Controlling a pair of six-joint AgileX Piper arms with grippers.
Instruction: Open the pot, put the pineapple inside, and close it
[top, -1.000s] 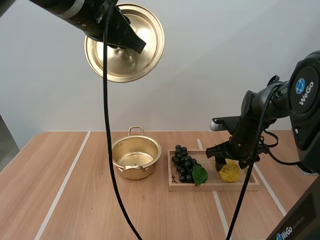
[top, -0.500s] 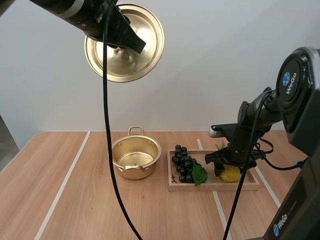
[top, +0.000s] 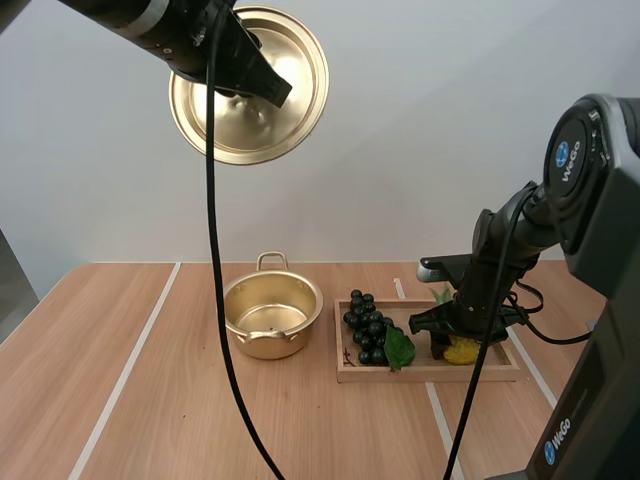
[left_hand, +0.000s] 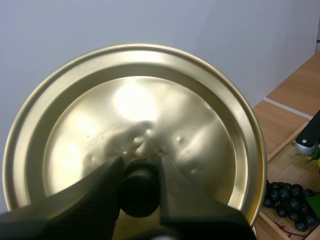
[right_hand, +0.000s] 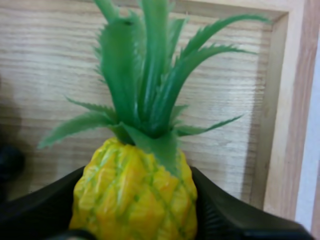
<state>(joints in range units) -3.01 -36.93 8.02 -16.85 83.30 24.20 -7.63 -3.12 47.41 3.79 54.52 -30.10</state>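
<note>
Your left gripper (left_hand: 140, 167) pinches the lid (left_hand: 150, 100) aloft; your right gripper (top: 451, 340) is at the pineapple (right_hand: 135, 200), 3 o'clock of the pot (top: 270, 345), gripping the fruit.

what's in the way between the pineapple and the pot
Only the grapes, lying in the tray between pineapple and pot; lift over them. The pot is open, its lid held high by the left claw.

**Tally: One of Each Thing, Two Grippers**

There is one pot (top: 272, 317) and one lid (left_hand: 150, 105), and the lid has one knob (left_hand: 140, 192). One pineapple (right_hand: 135, 195), one bunch of grapes (top: 366, 328), one wooden tray (top: 430, 373) and one table (top: 150, 400) are in view. The grippers number two: the left gripper (left_hand: 140, 170) and the right gripper (right_hand: 136, 200).
</note>
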